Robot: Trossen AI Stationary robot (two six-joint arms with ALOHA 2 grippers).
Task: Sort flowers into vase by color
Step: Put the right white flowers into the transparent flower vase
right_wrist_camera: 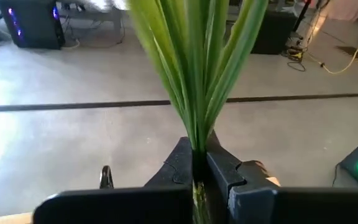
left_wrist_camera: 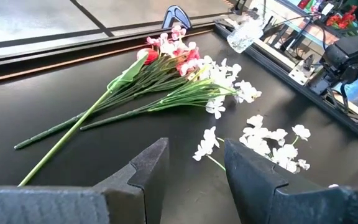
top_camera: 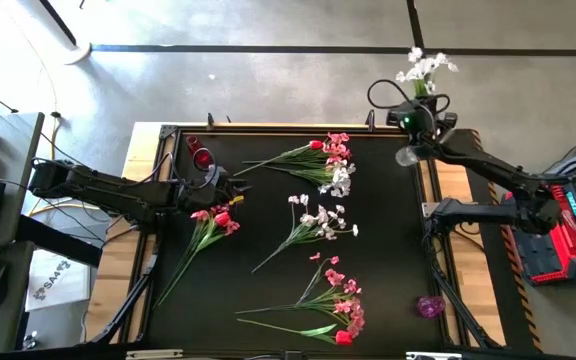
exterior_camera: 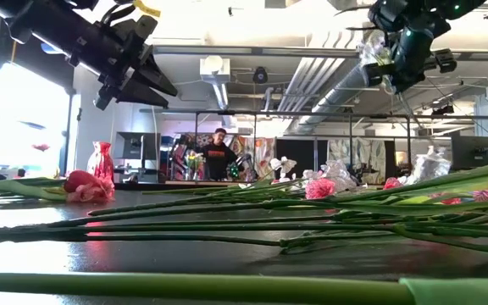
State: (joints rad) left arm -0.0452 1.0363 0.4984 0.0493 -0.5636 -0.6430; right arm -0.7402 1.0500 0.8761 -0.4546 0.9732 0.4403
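Observation:
My right gripper (top_camera: 421, 100) is beyond the table's far right corner, shut on a spray of white flowers (top_camera: 426, 68) that sticks out over the floor. Just near of it, a clear vase (top_camera: 406, 157) stands on the table's right rim. My left gripper (left_wrist_camera: 194, 165) hovers open with nothing between its fingers, above a bunch with a red tulip and pink blossoms (top_camera: 211, 222) at the table's left. A red vase (top_camera: 201, 156) stands at the far left and a purple vase (top_camera: 430, 306) at the near right. More flowers lie flat: a mixed bunch (top_camera: 320, 160), a white spray (top_camera: 316, 224) and a pink bunch (top_camera: 333, 305). My right gripper pinches the bundled green stems (right_wrist_camera: 196, 152) of the white spray between its two fingers. The fingers point roughly level toward the far side and lie along the stems, which fan out past the fingertips. The spray is lifted clear of the table.
The black mat (top_camera: 268, 250) has bare room between the flower bunches. A raised frame (top_camera: 268, 128) runs along the table's far edge. A red and black case (top_camera: 558, 225) sits to the right of the table. Far across the room stands a person (exterior_camera: 219, 154).

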